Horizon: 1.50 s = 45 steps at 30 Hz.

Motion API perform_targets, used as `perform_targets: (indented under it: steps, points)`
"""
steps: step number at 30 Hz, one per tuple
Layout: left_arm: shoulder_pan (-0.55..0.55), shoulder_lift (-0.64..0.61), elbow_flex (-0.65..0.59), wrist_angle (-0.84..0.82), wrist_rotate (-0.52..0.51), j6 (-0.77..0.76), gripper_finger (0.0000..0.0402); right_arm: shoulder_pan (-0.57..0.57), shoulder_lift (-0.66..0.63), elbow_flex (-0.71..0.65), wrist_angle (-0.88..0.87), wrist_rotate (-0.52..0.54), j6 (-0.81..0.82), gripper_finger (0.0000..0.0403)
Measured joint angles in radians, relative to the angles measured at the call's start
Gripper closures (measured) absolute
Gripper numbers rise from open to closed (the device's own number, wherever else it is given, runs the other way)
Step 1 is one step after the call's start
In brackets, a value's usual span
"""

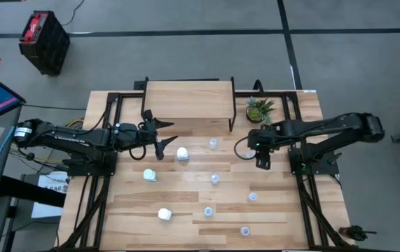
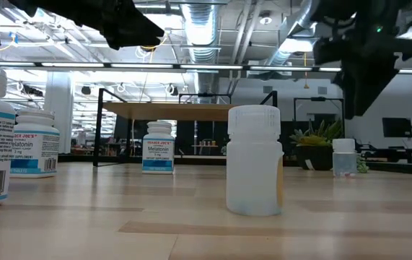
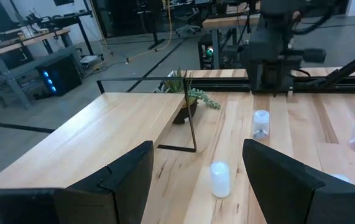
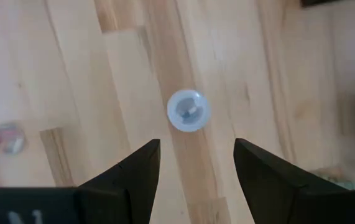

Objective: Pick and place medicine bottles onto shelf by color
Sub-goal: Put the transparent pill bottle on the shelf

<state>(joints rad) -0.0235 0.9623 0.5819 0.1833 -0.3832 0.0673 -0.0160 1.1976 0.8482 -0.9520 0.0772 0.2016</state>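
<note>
The shelf [image 1: 189, 98] stands at the table's far edge. Three chunky white bottles [image 1: 183, 154] [image 1: 149, 175] [image 1: 164, 214] and several small translucent ones [image 1: 215, 179] stand upright and scattered on the table. My left gripper [image 1: 164, 136] hovers open near the shelf's front left corner, pointing about level toward the table's right. My right gripper [image 1: 263, 157] points steeply down, open, above a translucent bottle [image 4: 188, 111], which lies just beyond its fingertips in the right wrist view. That bottle [image 3: 261, 123] stands under the right arm. Neither gripper touches anything.
A small green potted plant [image 1: 259, 110] sits by the shelf's right legs, close behind my right gripper. Another translucent bottle [image 3: 219, 179] stands ahead of my left gripper. The table's near half holds more bottles [image 1: 244, 230], spaced well apart.
</note>
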Motion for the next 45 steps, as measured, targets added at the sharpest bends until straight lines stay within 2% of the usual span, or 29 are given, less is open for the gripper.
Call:
perform_targets:
  steps: [8, 25, 29, 33, 36, 40, 45]
  points:
    - [0.000, 0.000, 0.000, -0.001, -0.001, 0.000, 0.0164, 0.000, 0.135, 0.000, 0.033, 0.000, -0.001, 0.0173]
    - [0.000, 0.000, 0.000, -0.001, -0.003, 0.000, 0.0164, 0.000, 0.286, 0.000, 0.108, 0.000, -0.002, 0.0174]
    - [0.000, 0.000, 0.000, -0.001, -0.002, 0.000, 0.0164, 0.000, 0.297, 0.000, 0.134, 0.002, -0.004, 0.0195]
    - [0.000, 0.000, 0.000, -0.008, -0.002, 0.000, 0.0164, -0.001, 0.286, 0.003, 0.146, 0.003, -0.022, 0.0245]
    - [0.000, 0.000, 0.000, -0.015, -0.001, 0.000, 0.0164, -0.008, 0.285, 0.031, 0.114, 0.003, -0.034, 0.0273]
    - [0.000, 0.000, 0.000, -0.015, 0.000, 0.000, 0.0164, -0.027, 0.286, 0.120, 0.032, 0.004, -0.124, 0.0273]
    - [0.000, 0.000, 0.000, -0.015, 0.000, 0.000, 0.0164, -0.065, 0.286, 0.308, -0.014, 0.004, -0.315, 0.0266]
